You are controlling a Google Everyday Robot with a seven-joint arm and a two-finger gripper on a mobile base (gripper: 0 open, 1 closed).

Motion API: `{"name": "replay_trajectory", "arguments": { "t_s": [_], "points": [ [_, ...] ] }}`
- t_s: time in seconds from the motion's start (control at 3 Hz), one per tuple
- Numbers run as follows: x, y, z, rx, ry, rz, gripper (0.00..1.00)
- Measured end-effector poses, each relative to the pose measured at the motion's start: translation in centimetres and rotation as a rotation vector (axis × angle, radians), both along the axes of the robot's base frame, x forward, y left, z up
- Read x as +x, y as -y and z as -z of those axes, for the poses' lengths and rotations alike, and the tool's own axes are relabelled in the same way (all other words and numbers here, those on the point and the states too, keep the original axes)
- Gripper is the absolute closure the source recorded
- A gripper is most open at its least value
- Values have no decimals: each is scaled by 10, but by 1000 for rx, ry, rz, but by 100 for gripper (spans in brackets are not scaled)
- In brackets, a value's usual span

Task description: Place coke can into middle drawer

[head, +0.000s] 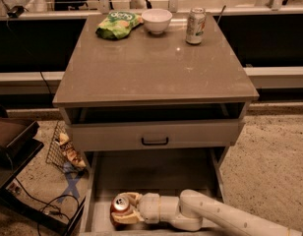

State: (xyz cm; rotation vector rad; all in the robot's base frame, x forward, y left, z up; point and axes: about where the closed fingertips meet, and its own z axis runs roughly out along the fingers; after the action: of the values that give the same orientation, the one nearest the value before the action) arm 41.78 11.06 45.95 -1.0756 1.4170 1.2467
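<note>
The coke can (120,204), orange-red with a silver top, is upright in the front left part of the open middle drawer (159,173), low over its pale floor or on it; I cannot tell which. My gripper (123,211) is shut on the coke can, its pale fingers (128,219) wrapped around the can's sides. The white arm (210,215) reaches in from the lower right across the drawer's front.
A closed drawer front with a black handle (155,141) sits above the open drawer. On the cabinet top (156,68) stand a green chip bag (117,23), a white bowl (156,19) and a pale can (195,26). A wire basket (65,150) and cables lie on the floor at the left.
</note>
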Motion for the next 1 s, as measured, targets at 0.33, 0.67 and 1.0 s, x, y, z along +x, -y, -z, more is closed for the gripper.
{"name": "replay_trajectory", "arguments": {
  "t_s": [0.33,0.67,1.0],
  "points": [
    [1,-1,1,-4,-1,2,82],
    [0,-2,0,-2,-1,0,58],
    [-1,-4,0,0,-1,-3,35]
  ]
}}
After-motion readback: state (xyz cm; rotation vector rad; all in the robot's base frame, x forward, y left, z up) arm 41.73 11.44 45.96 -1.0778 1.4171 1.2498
